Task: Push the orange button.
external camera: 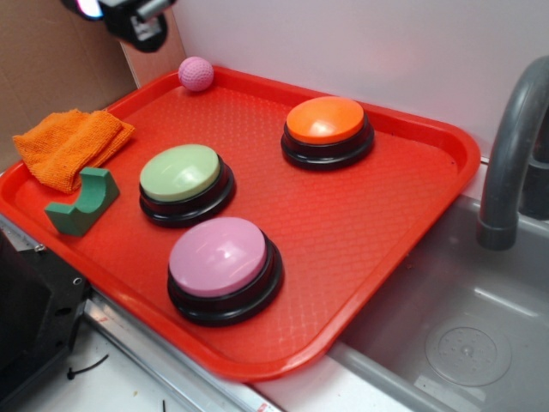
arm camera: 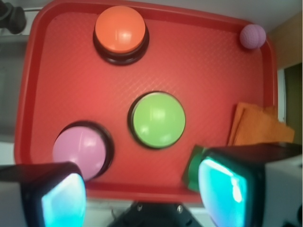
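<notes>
The orange button [external camera: 325,119] [arm camera: 119,30], a glossy dome on a black base, stands at the far right of the red tray [external camera: 360,240] [arm camera: 42,85]. My gripper [arm camera: 142,196] hangs high above the tray's near left edge, far from that button. Its two fingers [arm camera: 64,201] stand wide apart with nothing between them. In the exterior view only a bit of the gripper [external camera: 129,17] shows at the top left corner.
A pale green button [external camera: 181,172] [arm camera: 157,119] and a pink button [external camera: 218,256] [arm camera: 79,148] share the tray. A pink ball [external camera: 196,73] [arm camera: 252,36], an orange cloth [external camera: 69,144] [arm camera: 258,125] and a green block [external camera: 84,202] [arm camera: 191,168] lie along the left. A sink [external camera: 446,335] and faucet [external camera: 510,154] are right.
</notes>
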Available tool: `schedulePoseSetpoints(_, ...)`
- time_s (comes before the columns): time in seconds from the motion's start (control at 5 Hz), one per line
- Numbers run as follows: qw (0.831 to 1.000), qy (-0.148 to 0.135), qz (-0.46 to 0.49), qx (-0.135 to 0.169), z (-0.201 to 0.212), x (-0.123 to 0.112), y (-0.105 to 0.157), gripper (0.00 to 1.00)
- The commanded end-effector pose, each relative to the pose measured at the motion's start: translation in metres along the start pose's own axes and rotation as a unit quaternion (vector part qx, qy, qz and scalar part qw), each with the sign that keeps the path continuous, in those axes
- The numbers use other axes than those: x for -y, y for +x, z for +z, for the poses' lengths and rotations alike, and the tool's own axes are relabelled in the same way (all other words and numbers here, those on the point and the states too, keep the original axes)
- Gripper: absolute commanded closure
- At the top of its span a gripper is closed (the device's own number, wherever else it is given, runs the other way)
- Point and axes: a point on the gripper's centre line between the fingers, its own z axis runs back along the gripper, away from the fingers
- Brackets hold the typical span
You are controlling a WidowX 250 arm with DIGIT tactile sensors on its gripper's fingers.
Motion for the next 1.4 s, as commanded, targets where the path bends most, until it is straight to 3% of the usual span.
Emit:
schedulePoseSetpoints(0.0,1.000,-0.002,0.003,0.023,0.011,-0.001,0.008,0.00)
schedulePoseSetpoints(0.2,1.000,-0.002,0.003,0.023,0.011,-0.001,0.008,0.00)
schedulePoseSetpoints(0.4,0.999,-0.005,-0.019,0.048,-0.017,0.003,0.051,0.00)
schedulePoseSetpoints(0.6,0.996,0.045,0.013,0.075,-0.035,0.006,0.087,0.00)
schedulePoseSetpoints(0.8,0.991,0.062,0.061,0.105,-0.053,-0.001,0.101,0.00)
schedulePoseSetpoints(1.0,0.983,0.033,0.129,0.122,-0.076,-0.007,0.109,0.00)
schedulePoseSetpoints(1.2,0.981,-0.020,0.160,0.106,-0.094,-0.002,0.123,0.00)
